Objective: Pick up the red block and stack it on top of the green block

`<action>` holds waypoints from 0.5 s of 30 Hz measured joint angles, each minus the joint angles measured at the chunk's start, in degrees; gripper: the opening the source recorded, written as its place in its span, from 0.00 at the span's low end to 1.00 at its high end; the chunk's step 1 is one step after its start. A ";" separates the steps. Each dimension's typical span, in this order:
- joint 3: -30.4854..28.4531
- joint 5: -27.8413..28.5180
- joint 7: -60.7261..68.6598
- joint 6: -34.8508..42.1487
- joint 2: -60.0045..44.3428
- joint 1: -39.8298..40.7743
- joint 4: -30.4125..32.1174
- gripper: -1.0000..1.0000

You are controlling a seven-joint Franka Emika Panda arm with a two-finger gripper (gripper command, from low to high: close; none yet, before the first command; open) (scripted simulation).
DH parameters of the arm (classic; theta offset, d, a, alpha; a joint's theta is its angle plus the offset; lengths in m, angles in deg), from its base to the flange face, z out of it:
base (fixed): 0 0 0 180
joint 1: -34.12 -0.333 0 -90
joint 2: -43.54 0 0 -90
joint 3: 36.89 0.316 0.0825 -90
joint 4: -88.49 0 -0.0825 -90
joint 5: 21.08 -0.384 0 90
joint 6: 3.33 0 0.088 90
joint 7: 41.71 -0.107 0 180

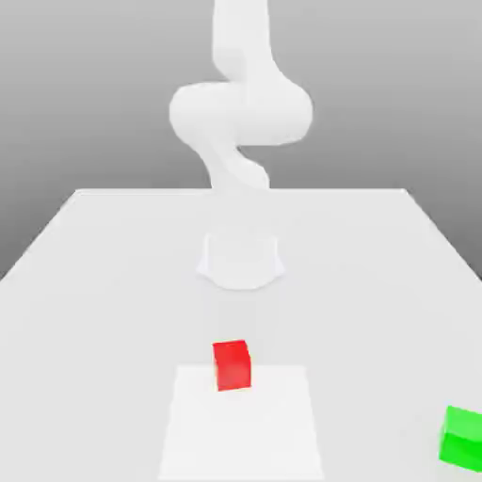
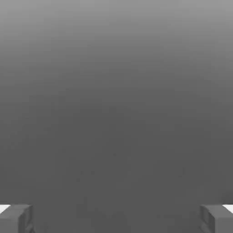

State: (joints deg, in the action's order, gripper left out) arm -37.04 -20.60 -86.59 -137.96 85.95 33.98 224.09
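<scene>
Although both blocks sit within the scene, neither is in the claw [image 2: 116,219] — its two fingers stand wide apart in the hand view, with nothing between them. Red block [image 1: 232,365] rests on the bench [image 1: 113,311], in front of the arm's base [image 1: 241,264], near the far edge of a pale square patch [image 1: 241,433]. Green block [image 1: 461,440] lies well apart from it, at the exterior view's right, nearer the camera and partly cut off by the frame edge. Arm [image 1: 241,113] rises from its base and runs out at the top of the exterior view.

Step in hand, as judged: the approach to the red block, ahead of any grasp. Stacking not begun; no contact with either block seen.

Next move calls for: bringing the claw over the red block, pointing it down, and turning it so the fingers line up with two opposite faces — the cube looks slightly rotated, so a skewed descent could clip an edge or nudge it. Then lower, close, lift clear, carry across to the green block.

Note for later: the two cubes look alike in size, so the release will probably need careful centring and a gentle set-down.
</scene>
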 joint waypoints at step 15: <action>-3.32 1.72 8.73 -21.16 -26.38 -0.97 28.30 0.50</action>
State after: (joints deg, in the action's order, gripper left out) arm -40.36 -18.88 -77.85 -159.12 59.57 33.02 252.39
